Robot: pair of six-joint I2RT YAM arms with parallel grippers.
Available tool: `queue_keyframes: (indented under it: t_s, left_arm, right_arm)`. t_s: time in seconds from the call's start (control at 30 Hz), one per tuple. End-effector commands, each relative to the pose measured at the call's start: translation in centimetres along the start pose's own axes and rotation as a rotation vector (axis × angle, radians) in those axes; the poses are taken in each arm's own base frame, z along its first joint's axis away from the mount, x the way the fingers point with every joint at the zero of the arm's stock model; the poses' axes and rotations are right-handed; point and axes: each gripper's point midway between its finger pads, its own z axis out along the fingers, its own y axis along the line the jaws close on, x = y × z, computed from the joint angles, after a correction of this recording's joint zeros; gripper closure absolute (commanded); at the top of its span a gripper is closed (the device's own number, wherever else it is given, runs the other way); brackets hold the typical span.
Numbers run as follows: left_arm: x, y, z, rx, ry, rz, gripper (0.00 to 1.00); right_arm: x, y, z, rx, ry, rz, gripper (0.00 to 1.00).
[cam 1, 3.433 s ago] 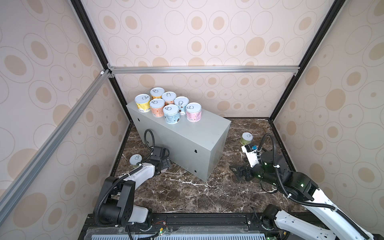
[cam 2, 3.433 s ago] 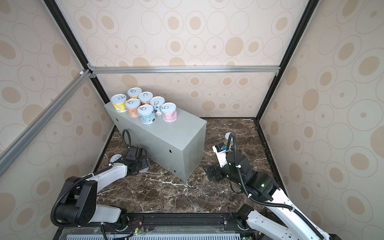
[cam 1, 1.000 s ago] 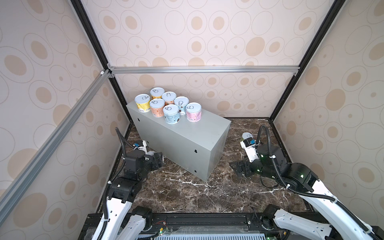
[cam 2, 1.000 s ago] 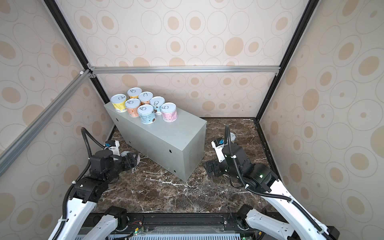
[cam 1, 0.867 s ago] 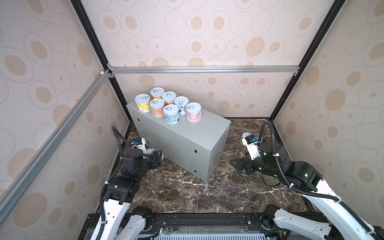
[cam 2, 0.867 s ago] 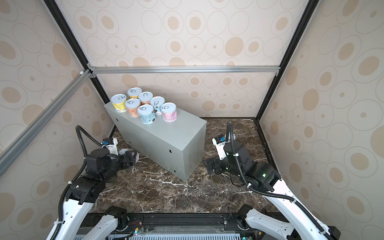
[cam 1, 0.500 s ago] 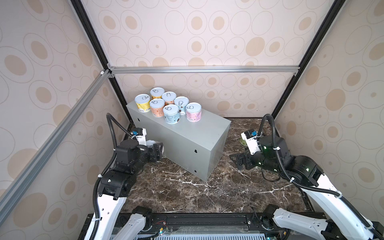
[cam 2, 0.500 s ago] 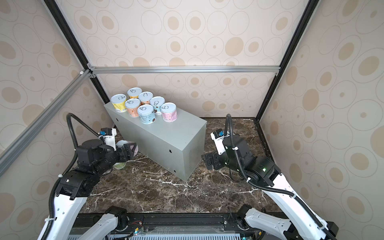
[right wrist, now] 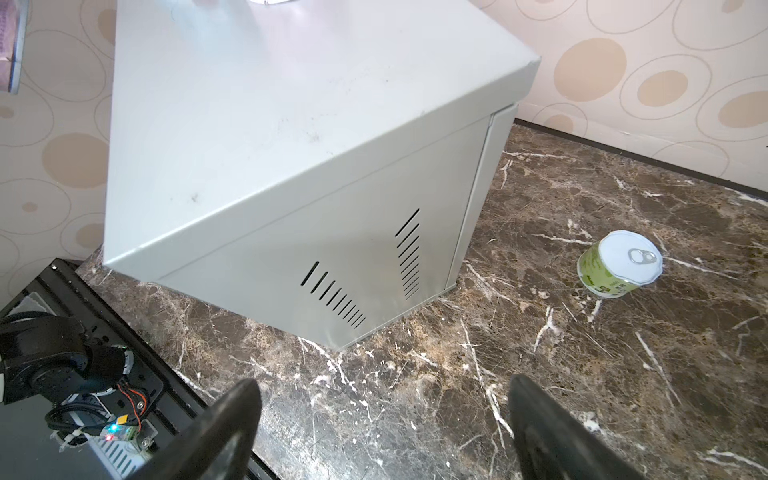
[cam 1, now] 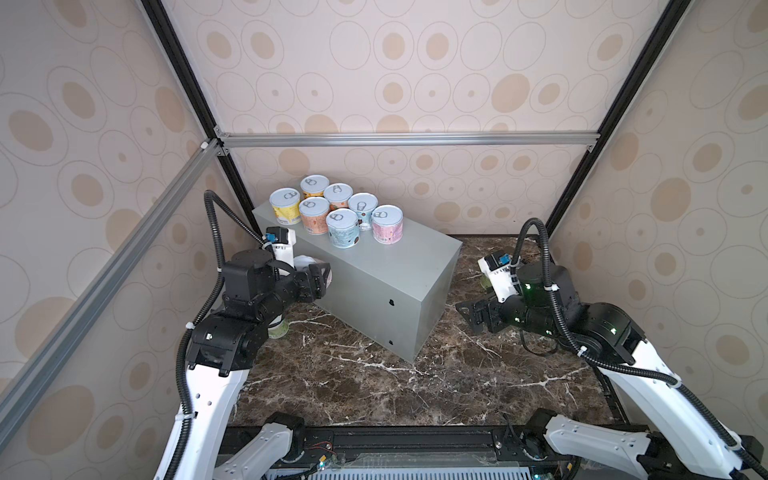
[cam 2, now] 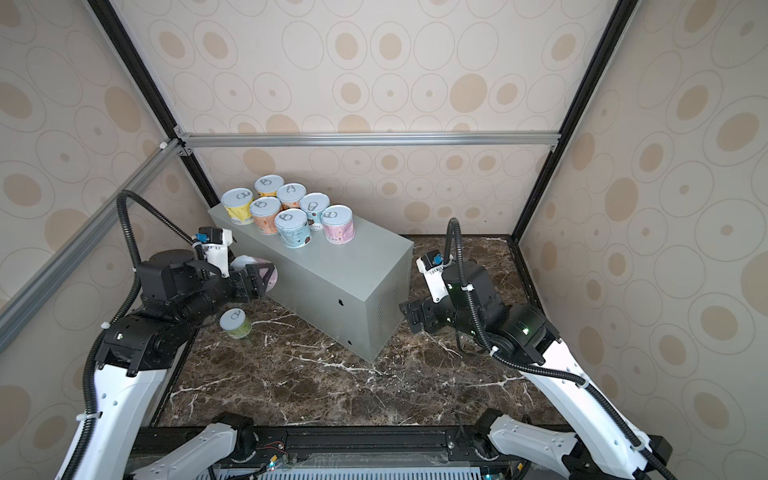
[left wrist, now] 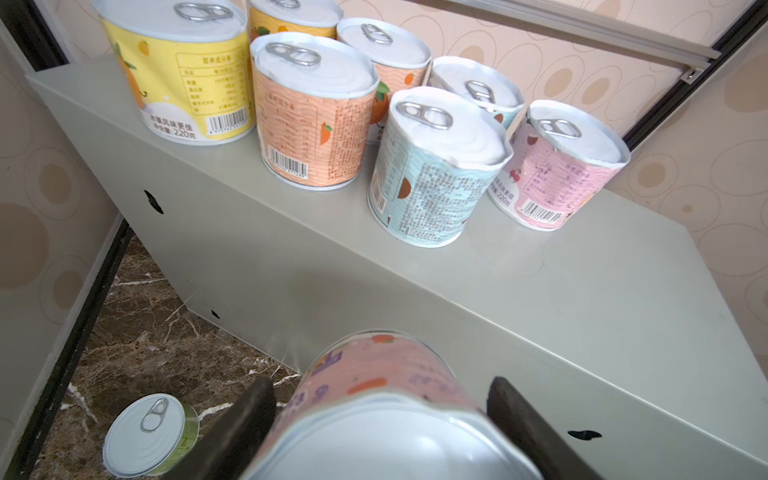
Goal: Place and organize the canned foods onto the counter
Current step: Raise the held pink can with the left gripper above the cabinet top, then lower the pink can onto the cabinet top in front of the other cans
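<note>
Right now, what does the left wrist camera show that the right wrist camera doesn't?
Left wrist camera only, plainly: seven cans standing together on the grey counter, the left gripper shut on a pink can, and a green can on the marble floor. Right wrist camera only: the open, empty right gripper, vent slots in the counter's end, and another green can. Both: the counter and floor.

The place was a mock-up robot test cell, shown by wallpapered panels (cam 1: 415, 62) fixed in aluminium framing (cam 1: 407, 139) over a marble floor (cam 1: 374, 374) and a black mounting rail (cam 1: 415, 438).
</note>
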Motion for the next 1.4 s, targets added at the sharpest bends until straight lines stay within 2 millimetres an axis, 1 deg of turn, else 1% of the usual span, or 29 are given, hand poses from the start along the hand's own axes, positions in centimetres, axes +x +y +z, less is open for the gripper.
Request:
queue_keyframes:
  t_s: [0.0,0.2,0.37,0.57,0.73,0.83,1.0,1.13,1.37]
  left_arm:
    - [-4.6,-1.9,-2.6,0.066,-0.136,0.033,0.43]
    - [-6.5,-3.1,-2.4,0.107,-0.142,0.032,0.44]
    - [-7.0,-4.7,-1.5,0.153,-0.110,0.048,0.44]
    - [-8.2,-6.7,-0.8,0.190,-0.104,0.069,0.45]
    - [-8.2,-8.6,0.6,0.203,-0.070,0.119,0.45]
    - [-8.4,-9.9,1.0,0.215,-0.063,0.147,0.45]
    - [-8.0,-11.6,2.2,0.218,-0.036,0.191,0.44]
    - [-7.3,-12.2,3.1,0.210,-0.011,0.215,0.44]
    - [-6.5,-12.6,4.0,0.196,0.016,0.233,0.45]
  right_arm:
    - [-0.4,0.2,-0.3,-0.006,-0.003,-0.030,0.05]
    - [-0.7,0.3,-0.4,-0.012,-0.007,-0.050,0.05]
    - [-0.5,0.2,-0.5,-0.007,-0.011,-0.060,0.05]
    - [-0.2,-0.1,-0.3,0.003,-0.023,-0.055,0.05]
    - [0.0,-0.4,-0.3,0.017,-0.031,-0.052,0.05]
    - [0.1,-0.6,-0.5,0.027,-0.034,-0.050,0.05]
    - [0.2,-0.9,-0.9,0.038,-0.044,-0.042,0.05]
    - [0.4,-1.1,-1.1,0.044,-0.053,-0.039,0.05]
    - [0.8,-0.9,-0.7,0.033,-0.048,-0.036,0.05]
